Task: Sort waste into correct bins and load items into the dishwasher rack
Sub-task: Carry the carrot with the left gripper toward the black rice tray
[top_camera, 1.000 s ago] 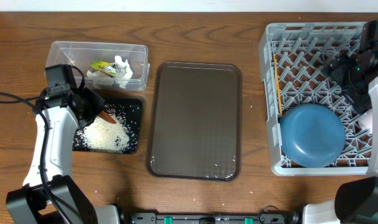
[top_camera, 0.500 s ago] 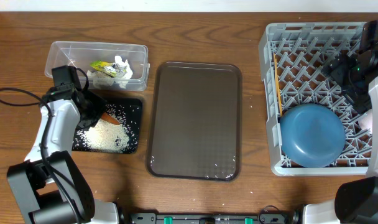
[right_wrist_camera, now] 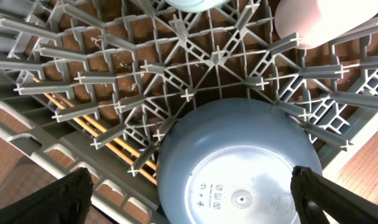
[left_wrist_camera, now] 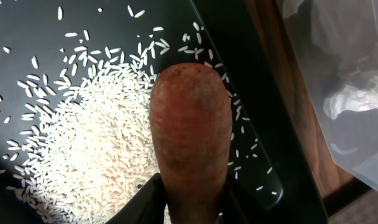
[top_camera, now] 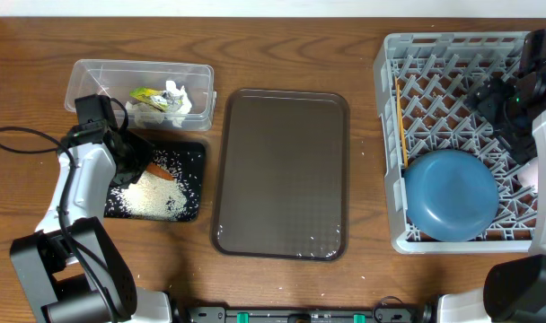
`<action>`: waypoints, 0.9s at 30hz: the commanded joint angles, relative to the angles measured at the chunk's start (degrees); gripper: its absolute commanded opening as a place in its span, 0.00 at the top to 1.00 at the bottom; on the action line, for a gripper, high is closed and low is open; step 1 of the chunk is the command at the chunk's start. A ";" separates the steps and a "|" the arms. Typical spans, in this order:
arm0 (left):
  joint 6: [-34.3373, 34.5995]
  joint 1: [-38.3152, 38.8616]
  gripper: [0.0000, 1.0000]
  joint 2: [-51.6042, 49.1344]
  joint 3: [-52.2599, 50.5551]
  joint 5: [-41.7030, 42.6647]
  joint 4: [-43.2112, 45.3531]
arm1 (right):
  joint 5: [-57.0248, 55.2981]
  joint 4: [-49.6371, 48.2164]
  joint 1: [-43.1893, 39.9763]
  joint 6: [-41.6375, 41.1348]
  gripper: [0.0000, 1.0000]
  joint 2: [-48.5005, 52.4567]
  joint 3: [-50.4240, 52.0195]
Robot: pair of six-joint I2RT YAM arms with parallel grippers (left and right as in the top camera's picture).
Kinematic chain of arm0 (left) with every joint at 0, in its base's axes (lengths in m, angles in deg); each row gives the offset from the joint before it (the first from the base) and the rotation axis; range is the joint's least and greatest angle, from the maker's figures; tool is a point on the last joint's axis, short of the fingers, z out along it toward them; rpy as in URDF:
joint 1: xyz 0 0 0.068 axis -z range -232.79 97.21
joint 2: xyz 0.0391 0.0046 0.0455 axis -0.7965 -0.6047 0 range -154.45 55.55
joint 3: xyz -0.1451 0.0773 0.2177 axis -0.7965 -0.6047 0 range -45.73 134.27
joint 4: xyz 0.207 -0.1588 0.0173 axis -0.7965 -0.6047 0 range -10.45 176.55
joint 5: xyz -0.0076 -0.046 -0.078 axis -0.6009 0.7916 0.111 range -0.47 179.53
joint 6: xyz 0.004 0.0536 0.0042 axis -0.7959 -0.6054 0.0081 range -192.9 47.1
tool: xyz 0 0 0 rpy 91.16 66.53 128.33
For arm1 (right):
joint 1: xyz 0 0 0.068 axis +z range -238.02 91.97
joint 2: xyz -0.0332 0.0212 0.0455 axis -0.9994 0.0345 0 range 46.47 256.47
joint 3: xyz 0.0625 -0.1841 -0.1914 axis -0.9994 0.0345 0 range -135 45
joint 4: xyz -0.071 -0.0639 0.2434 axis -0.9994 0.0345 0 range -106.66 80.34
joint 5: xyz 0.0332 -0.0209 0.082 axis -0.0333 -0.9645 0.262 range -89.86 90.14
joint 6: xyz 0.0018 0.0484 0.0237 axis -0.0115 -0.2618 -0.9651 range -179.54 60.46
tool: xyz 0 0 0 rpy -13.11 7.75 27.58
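Left arm reaches over the shallow black rectangular tray (top_camera: 191,153). The left gripper (left_wrist_camera: 192,208) pinches the small orange carrot (left_wrist_camera: 192,130), whose long axis runs 6 to 12 o'clock in the wrist view, free end at 12.

Brown wood-grain worktop (top_camera: 363,54), clear tub (top_camera: 102,65) back left, black tray (top_camera: 198,179) just in front of it, brown serving tray (top_camera: 282,170) in the middle, big grey rack (top_camera: 385,135) on the right

Orange carrot (left_wrist_camera: 192,134) over rice grains (left_wrist_camera: 83,143) in black tray (top_camera: 198,190), wrapper (top_camera: 147,95) and paper wad (top_camera: 176,97) in clear tub (top_camera: 93,72), blue bowl (top_camera: 451,196), seemingly face-down, in grey rack (top_camera: 389,108)
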 commanded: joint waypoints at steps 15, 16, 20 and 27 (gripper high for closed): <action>-0.61 -0.24 0.69 -0.35 -0.74 -0.55 -0.28 | -0.83 0.04 -0.15 0.59 0.01 -0.26 -0.07; -0.61 -0.24 0.69 -0.33 -0.74 -0.52 -0.42 | -0.83 0.04 -0.15 0.59 0.01 -0.26 -0.07; -1.33 -0.26 0.69 0.33 -0.70 2.25 -1.25 | -0.83 0.04 -0.15 0.57 0.01 -0.26 -0.07; -4.72 -0.28 0.68 5.86 -0.39 9.16 -3.78 | -0.83 0.04 -0.15 0.59 0.01 -0.26 -0.07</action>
